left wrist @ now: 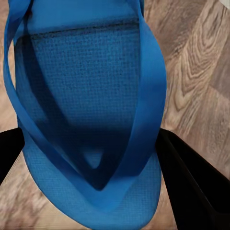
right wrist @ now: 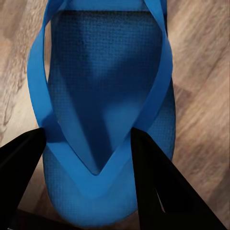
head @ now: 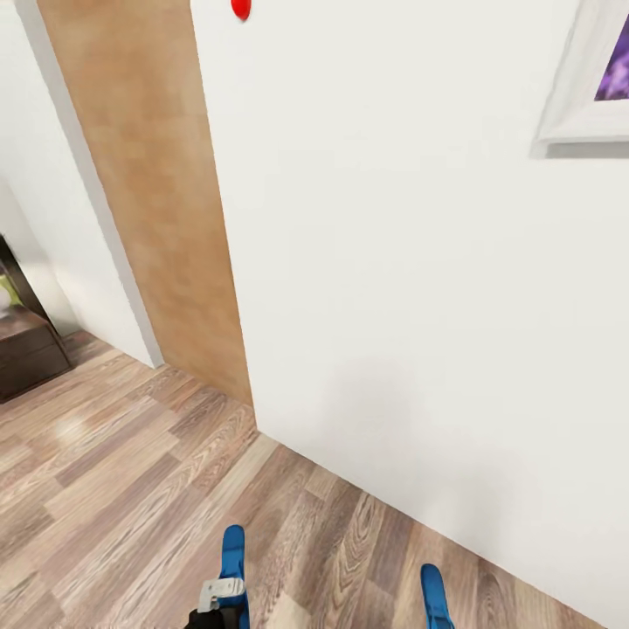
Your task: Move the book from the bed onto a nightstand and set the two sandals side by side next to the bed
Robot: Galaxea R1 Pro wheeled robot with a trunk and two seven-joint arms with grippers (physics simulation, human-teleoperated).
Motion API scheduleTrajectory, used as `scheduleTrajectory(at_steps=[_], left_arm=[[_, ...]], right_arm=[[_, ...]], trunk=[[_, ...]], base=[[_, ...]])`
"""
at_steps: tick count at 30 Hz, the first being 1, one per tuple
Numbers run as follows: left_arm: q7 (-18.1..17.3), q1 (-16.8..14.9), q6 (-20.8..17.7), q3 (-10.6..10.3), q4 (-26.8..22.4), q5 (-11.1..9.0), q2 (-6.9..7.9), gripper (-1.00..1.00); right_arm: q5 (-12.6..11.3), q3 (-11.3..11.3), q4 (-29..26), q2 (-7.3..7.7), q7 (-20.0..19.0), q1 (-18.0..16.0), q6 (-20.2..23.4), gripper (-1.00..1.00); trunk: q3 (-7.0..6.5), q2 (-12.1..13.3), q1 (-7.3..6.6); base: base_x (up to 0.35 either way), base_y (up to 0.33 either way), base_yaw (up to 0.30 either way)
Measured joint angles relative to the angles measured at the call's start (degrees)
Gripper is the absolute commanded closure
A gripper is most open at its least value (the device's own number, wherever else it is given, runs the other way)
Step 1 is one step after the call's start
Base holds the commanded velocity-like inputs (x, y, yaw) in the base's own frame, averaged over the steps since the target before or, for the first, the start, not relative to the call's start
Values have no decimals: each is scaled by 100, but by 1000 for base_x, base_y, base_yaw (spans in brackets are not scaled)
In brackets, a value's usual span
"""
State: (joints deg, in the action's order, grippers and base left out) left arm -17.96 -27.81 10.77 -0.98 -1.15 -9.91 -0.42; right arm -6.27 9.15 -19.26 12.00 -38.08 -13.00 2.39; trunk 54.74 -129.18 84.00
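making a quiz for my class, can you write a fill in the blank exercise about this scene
1. Each wrist view shows a flip-flop whose colour is ____.
2. In the head view, the floor is made of planks of ____.
3. The framed picture hangs on the wall at the head view's upper ____.
4. The right gripper has its jaws on either side of a ____.

Missing words: blue; wood; right; flip-flop

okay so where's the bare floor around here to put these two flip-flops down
Open wood-plank floor runs from the white wall leftward to the dark cabinet, ahead of both sandals. The left sandal sits in the left gripper, the right sandal in the right gripper. It narrows toward the wall's base at right.
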Motion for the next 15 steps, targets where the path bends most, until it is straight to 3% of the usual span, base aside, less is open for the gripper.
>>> scheduleTrajectory(at_steps=[7, 15], left_arm=[[-1, 0, 0, 0, 0, 0, -1, 100], [2, 0, -5, 1, 0, 0, -1, 100]], right_arm=[[0, -3, 0, -4, 6, 0, 0, 100], [10, -4, 0, -5, 6, 0, 0, 100]], trunk=[[0, 0, 0], [0, 0, -3]], base=[[20, 0, 274], [291, 0, 274]])
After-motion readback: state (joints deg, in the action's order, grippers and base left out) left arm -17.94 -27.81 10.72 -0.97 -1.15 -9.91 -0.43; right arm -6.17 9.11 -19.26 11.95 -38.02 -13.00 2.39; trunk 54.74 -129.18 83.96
